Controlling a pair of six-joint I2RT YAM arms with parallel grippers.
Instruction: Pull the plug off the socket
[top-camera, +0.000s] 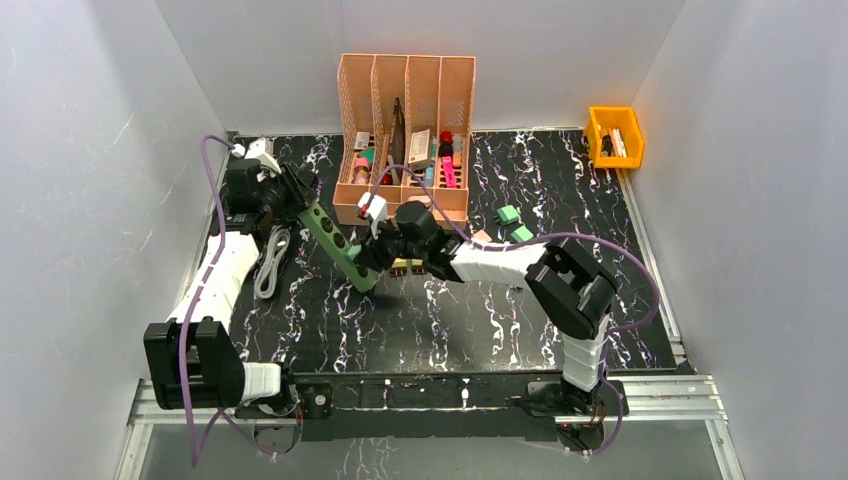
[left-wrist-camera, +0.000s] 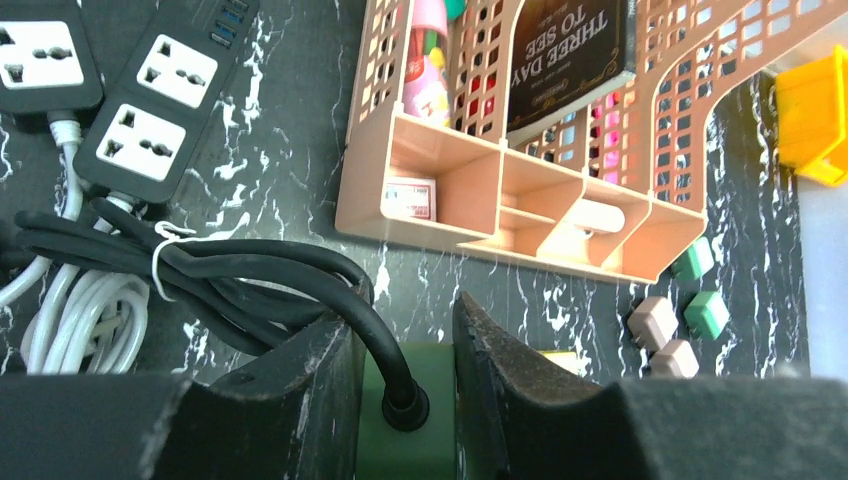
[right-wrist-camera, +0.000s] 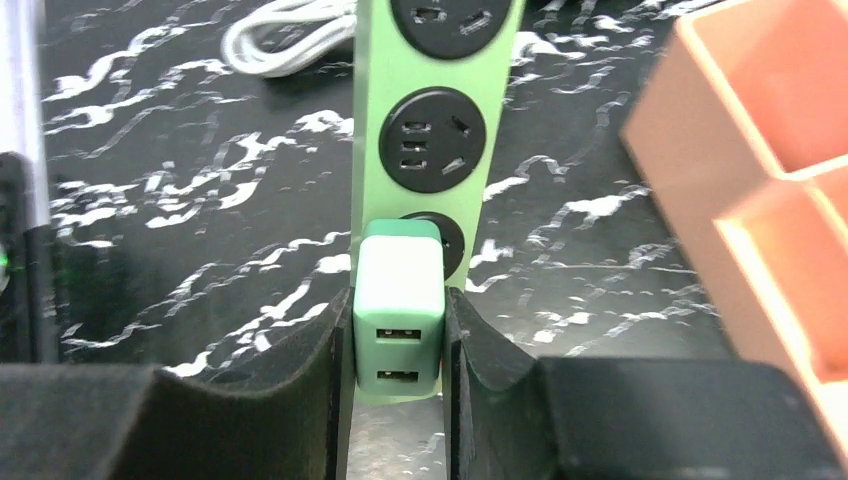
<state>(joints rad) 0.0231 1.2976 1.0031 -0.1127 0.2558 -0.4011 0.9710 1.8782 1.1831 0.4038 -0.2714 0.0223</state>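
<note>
- Right tool (right-wrist-camera: 398, 312) clamped on green USB charger plug (right-wrist-camera: 399, 285), which sits at the green power strip's (right-wrist-camera: 438, 90) 5 o'clock socket.
- Left tool (left-wrist-camera: 405, 322) clamped on the strip's 11 o'clock cable end.

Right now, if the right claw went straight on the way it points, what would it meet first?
Probably the green power strip: the right claw is shut on the plug seated in it. Depth is unclear.

The left arm (top-camera: 215, 275) and the right arm (top-camera: 495, 262) match, pairing smooth white shells with chunky black joint housings. A thin purple cable (top-camera: 208, 160) loops loosely along the left one, and a second purple cable (top-camera: 650, 280) along the right. The left tool (left-wrist-camera: 405, 315) and the right tool (right-wrist-camera: 398, 300) have broad, matte black fingers with a faintly mottled finish.
</note>
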